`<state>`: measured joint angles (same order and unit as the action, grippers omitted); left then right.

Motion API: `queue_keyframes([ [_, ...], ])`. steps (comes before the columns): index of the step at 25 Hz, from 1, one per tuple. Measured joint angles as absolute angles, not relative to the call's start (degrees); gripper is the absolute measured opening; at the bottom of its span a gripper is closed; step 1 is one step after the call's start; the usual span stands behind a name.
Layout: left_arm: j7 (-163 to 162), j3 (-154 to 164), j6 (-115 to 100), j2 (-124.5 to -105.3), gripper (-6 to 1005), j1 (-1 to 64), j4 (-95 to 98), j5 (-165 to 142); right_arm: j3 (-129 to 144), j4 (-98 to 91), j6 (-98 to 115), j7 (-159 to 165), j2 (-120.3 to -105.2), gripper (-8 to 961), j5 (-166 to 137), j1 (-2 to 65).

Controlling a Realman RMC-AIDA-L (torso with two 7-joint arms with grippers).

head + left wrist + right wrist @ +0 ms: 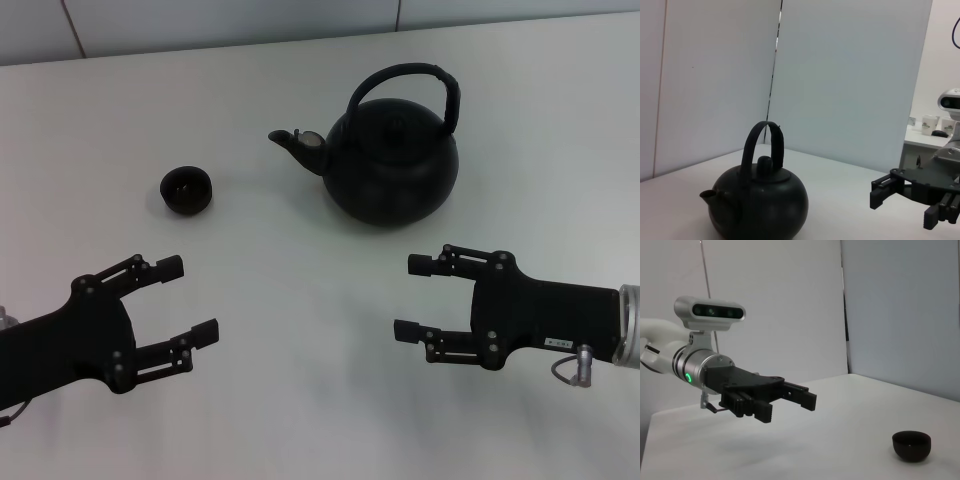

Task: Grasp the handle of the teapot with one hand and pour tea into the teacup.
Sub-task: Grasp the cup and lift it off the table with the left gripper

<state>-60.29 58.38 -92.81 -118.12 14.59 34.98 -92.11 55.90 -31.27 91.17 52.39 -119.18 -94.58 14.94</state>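
Your right claw [412, 297] spread below teapot [391, 160], not yet lined up for its handle [405, 80] | left claw [190, 298] spread, idle near teacup [187, 190]

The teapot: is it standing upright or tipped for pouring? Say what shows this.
Upright. The teapot sits flat on the table, its handle arching above the lid, spout level, and neither gripper touches it.

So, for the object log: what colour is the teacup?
Black, plain; the teacup shows best in the head view.
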Motion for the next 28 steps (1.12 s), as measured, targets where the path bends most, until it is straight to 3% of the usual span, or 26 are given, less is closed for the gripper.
queue_keyframes([
  [17, -54.9, 58.1, -89.9, -118.73, 846, 14.7, 32.5, -91.0, 56.0, -31.6, 91.3, 52.4, -119.28, 757, -94.3, 15.9],
  [28, -32.2, 58.1, -85.7, -119.14, 845, 20.6, 10.3, -68.6, 55.9, -31.2, 91.2, 52.4, -119.45, 756, -93.6, 17.4],
])
